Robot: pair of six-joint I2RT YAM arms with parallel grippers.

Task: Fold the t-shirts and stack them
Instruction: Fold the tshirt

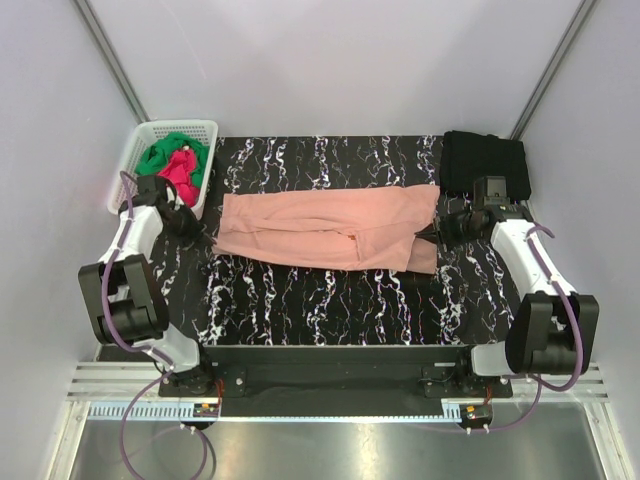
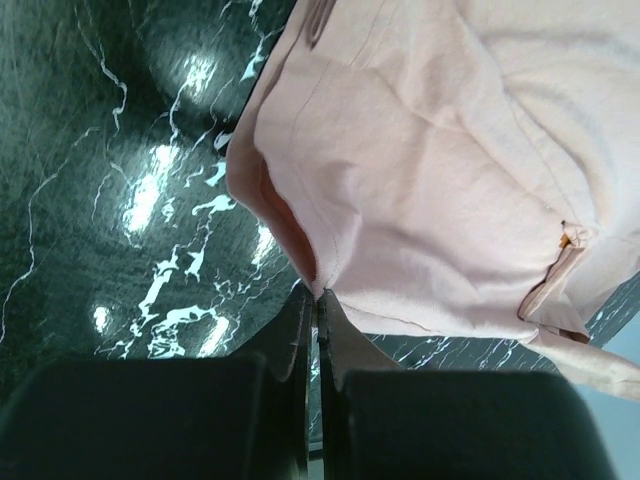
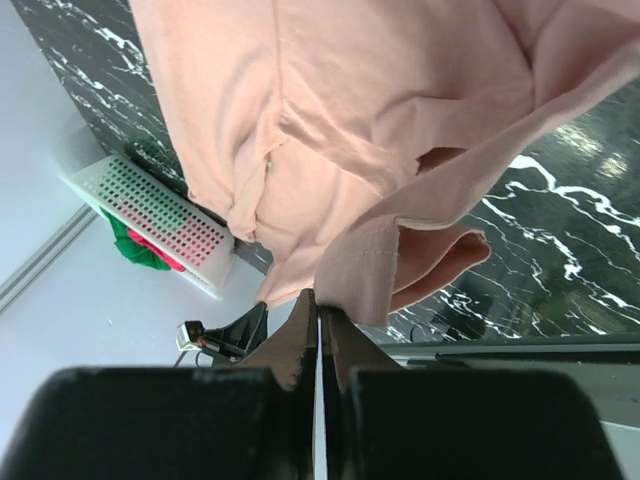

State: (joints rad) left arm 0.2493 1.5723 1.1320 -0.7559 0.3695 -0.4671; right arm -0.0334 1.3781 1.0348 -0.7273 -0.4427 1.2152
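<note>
The salmon-pink t-shirt (image 1: 325, 228) lies stretched in a long folded band across the black marbled table (image 1: 330, 300), its print hidden. My left gripper (image 1: 196, 222) is shut on the shirt's left edge; in the left wrist view the gripper (image 2: 318, 294) pinches a fold of the pink cloth (image 2: 430, 170). My right gripper (image 1: 433, 233) is shut on the right end; in the right wrist view the gripper (image 3: 321, 300) clamps a hem of the cloth (image 3: 330, 130), which hangs from it. A folded black t-shirt (image 1: 485, 162) lies at the back right.
A white basket (image 1: 150, 133) at the back left holds a green t-shirt (image 1: 170, 150) and a magenta-red one (image 1: 182, 170); it also shows in the right wrist view (image 3: 150, 205). White walls enclose the table on three sides.
</note>
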